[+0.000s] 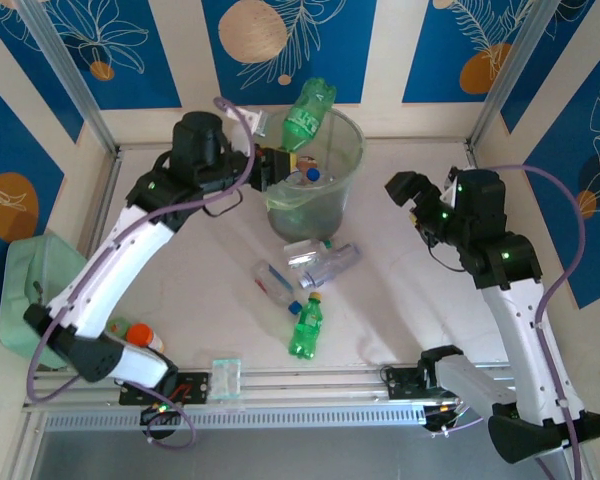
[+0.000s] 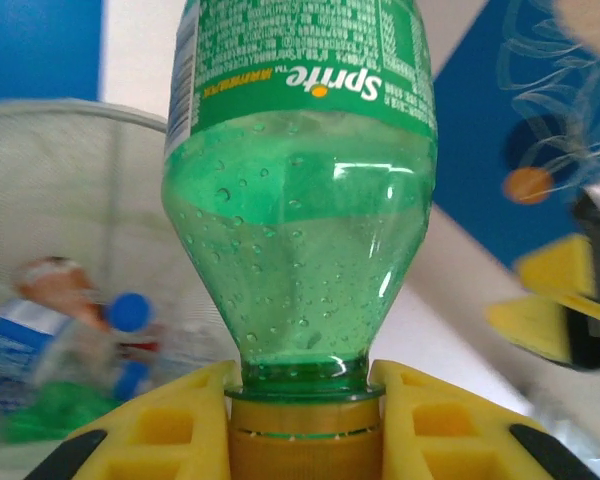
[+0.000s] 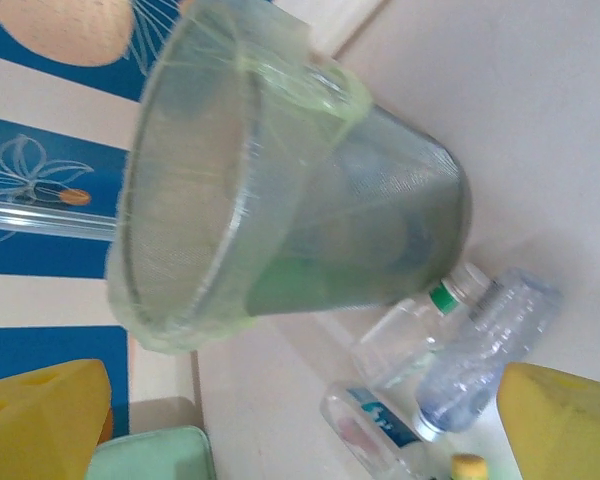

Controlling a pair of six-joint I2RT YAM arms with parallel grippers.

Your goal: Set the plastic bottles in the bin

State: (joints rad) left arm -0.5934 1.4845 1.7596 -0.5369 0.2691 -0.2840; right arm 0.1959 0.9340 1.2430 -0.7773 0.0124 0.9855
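Blue-and-cream walls [image 1: 300, 40] enclose a pale table [image 1: 410, 300] bearing the bin [image 1: 345, 195]. Over the bin's rim the left gripper [image 1: 278, 163] pinches a green Sprite bottle [image 1: 308, 110] by its cap, the label legible from the left wrist. Right of the bin the right gripper [image 1: 425, 195] is spread wide, and loose bottles [image 1: 320, 265] lie in front of the bin.

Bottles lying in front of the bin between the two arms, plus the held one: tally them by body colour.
Clear: 3 (green-capped bottle, crinkled bottle, blue-labelled bottle)
Green: 2 (lying green bottle, Sprite bottle in the left gripper)
Total: 5
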